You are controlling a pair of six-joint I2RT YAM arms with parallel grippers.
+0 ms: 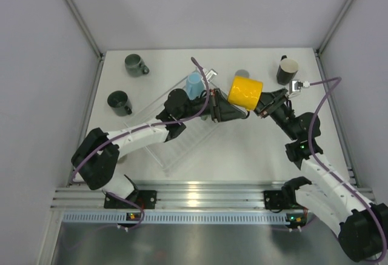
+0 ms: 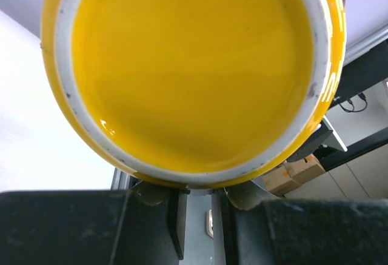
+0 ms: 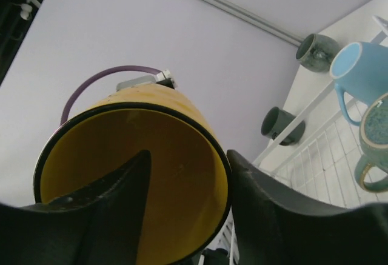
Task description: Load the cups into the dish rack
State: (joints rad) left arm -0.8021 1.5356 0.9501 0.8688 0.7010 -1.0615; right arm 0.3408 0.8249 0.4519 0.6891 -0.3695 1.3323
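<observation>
A yellow mug hangs in the air between my two grippers, just right of the clear dish rack. My right gripper is opening around its wall: in the right wrist view one finger is inside the mug and the other outside, so the right gripper straddles the rim. My left gripper meets the mug from the left. In the left wrist view the mug's base fills the frame, and the left gripper is closed narrowly at its lower edge. A light blue mug stands in the rack.
Two dark grey-green mugs stand left of the rack. A black mug with a cream inside stands at the far right. The right wrist view shows a teal-green mug in the rack beside the blue mug.
</observation>
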